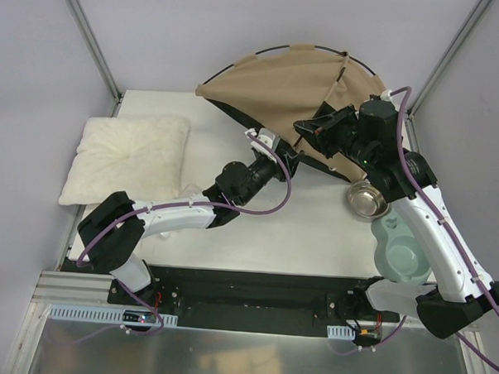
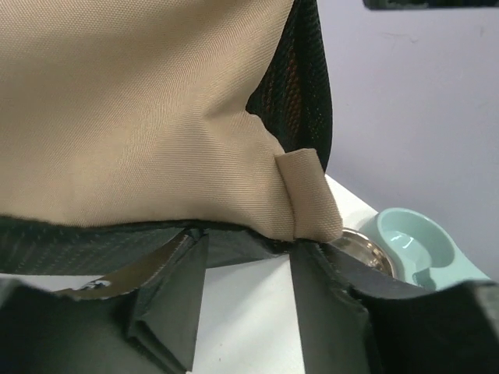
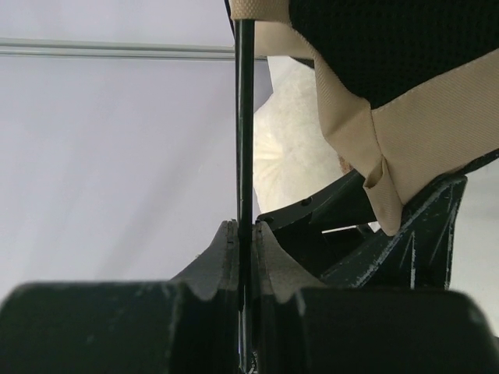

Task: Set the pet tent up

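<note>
— Tan pet tent [image 1: 279, 76] is sitting half-raised at the table's [image 1: 313, 239] far right. Left wrist?
— Left gripper [image 2: 248, 248] jaws are standing apart under its corner loop [image 2: 308, 195].
— Right gripper [image 3: 244, 234] is pinching the black pole [image 3: 244, 117]; pole-seating seems underway, and next probably needs that loop gripped.

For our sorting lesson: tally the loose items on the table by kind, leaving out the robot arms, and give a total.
Tent: 1
Pillow: 1
Steel bowl: 1
Mint dish: 1
Total: 4
</note>
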Robot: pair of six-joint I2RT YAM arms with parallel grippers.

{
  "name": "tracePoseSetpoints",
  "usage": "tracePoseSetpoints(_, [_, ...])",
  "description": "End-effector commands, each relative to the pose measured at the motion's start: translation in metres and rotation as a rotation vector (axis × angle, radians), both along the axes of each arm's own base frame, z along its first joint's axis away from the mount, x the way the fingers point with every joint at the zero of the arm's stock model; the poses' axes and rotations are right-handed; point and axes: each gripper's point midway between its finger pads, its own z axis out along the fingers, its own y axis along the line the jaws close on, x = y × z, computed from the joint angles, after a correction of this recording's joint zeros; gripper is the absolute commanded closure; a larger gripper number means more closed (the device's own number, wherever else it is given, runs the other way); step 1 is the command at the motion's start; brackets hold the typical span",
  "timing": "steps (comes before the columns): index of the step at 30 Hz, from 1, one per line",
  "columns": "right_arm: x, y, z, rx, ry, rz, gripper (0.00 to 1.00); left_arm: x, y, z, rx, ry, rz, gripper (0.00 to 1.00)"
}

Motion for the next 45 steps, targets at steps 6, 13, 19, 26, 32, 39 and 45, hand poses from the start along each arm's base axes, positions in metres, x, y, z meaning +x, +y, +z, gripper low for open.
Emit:
tracePoseSetpoints(6, [0.008,-0.001,0.006,0.004,-0.027,-0.028,1.0,-0.001,0.005,0.037,-0.099,-0.046,0.033,0.74])
tracePoseSetpoints(13, [0.007,-0.003,-0.004,-0.06,-0.051,-0.005,1.0,-0.006,0.014,0.042,-0.123,-0.036,0.038,1.0])
tracePoseSetpoints(19, [0.019,-0.01,-0.004,-0.082,-0.187,-0.05,1.0,-0.019,0.018,0.046,-0.138,-0.036,-0.013,1.0])
tracePoseSetpoints(26, [0.033,-0.024,-0.006,-0.116,-0.307,-0.139,1.0,-0.027,0.028,0.046,-0.136,-0.03,-0.021,1.0])
tracePoseSetpoints(32, [0.047,-0.033,-0.009,-0.145,-0.359,-0.21,1.0,-0.036,0.032,0.04,-0.133,-0.028,-0.051,1.0])
tracePoseSetpoints(39, [0.061,-0.03,-0.024,-0.211,-0.352,-0.226,1.0,-0.038,0.029,0.04,-0.126,-0.036,-0.07,1.0])
tracePoseSetpoints(45, [0.064,-0.023,-0.04,-0.297,-0.35,-0.225,1.0,-0.04,0.028,0.046,-0.132,-0.042,-0.081,1.0])
